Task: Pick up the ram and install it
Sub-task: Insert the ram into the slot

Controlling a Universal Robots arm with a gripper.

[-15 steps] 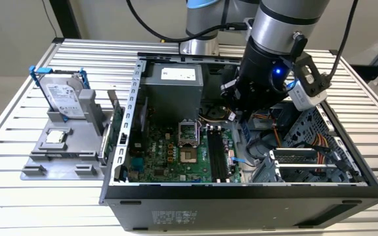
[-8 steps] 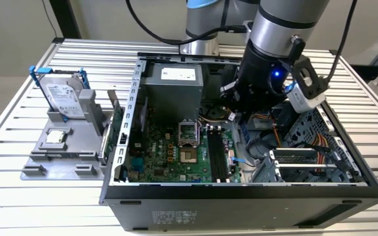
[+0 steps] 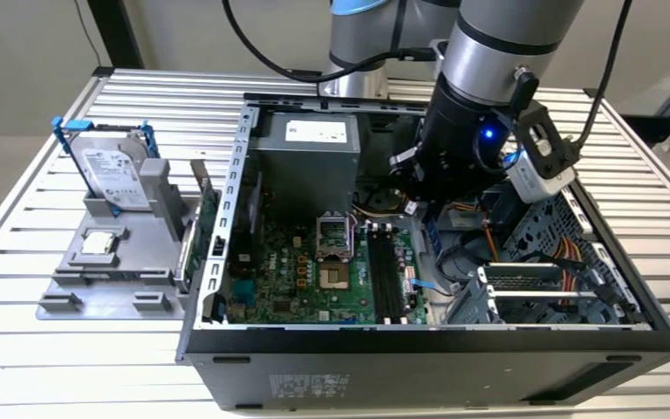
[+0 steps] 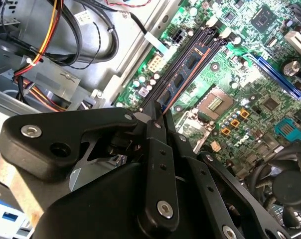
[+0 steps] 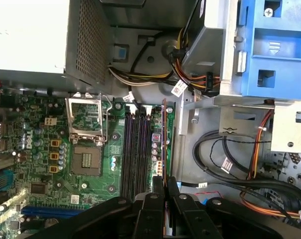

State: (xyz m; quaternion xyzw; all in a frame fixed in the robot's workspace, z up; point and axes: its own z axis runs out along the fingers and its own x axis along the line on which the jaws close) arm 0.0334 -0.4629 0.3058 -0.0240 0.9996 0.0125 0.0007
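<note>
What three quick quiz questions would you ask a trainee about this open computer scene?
1. True or false: the hard drive lies inside the computer case.
2. What is the gripper shut on? A) the ram B) a yellow cable C) the small silver chip
3. On which side of the exterior view does the gray tray sit?
Key: 1 false, it stands on the gray tray outside the case; 2 A; 3 the exterior view's left.
</note>
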